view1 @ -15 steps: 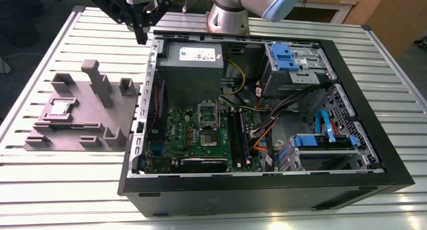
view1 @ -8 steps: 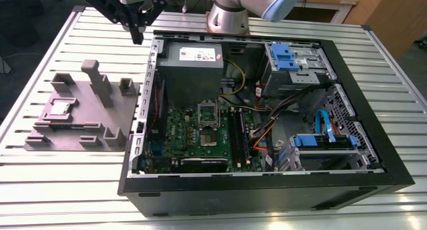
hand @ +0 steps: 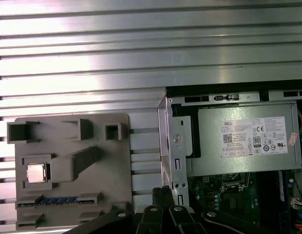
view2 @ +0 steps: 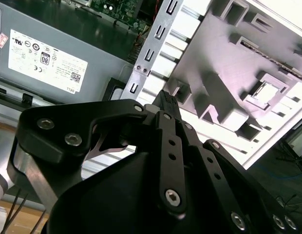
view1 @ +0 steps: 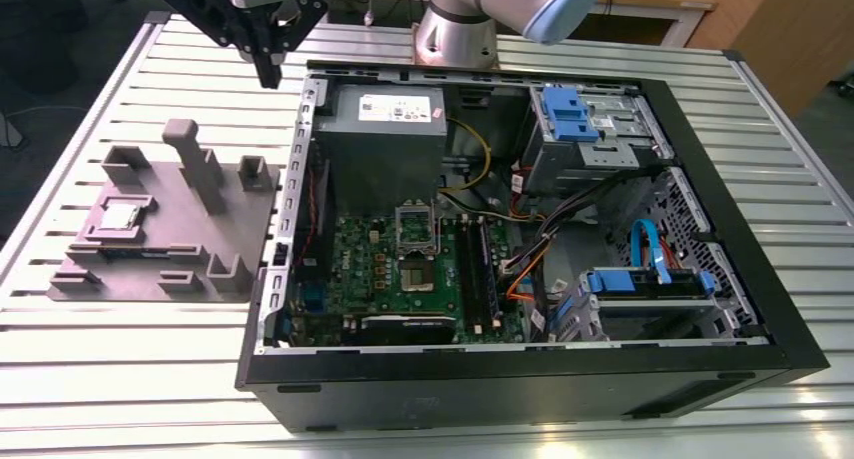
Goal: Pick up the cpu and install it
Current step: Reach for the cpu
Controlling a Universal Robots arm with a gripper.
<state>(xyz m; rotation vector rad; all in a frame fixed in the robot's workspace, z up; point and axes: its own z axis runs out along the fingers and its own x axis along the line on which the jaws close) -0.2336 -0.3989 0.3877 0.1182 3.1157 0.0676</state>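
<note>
A slatted aluminium table point(view1: 134, 379) carries an open computer case point(view1: 534, 384) lying on its side. At the case's 9 o'clock in the exterior view sits a grey moulded plate point(view1: 174, 234). The cpu point(view1: 120, 215) rests flat in a square recess of that plate, silvery top up and untouched. The gripper point(view1: 271, 76) hangs high at about 11 o'clock of the exterior view, over bare slats between the plate and the case corner. It is well apart from the chip, which lies toward its 7 o'clock. Its fingers are drawn together to a point with nothing between them.

The step in hand looks like the approach to the pick. Doing it well would mean spreading the fingers before descending and coming down square over the recess, clear of the tall posts point(view1: 200, 169) nearby. The fingers should then pinch the pale rim edges so the chip lifts level.

The socket point(view1: 423, 275) on the motherboard point(view1: 360, 264) is too small to tell whether its frame stands open. The chip's orientation mark cannot be made out. The arm point(view1: 494, 9) is cut off at the picture's edge.
</note>
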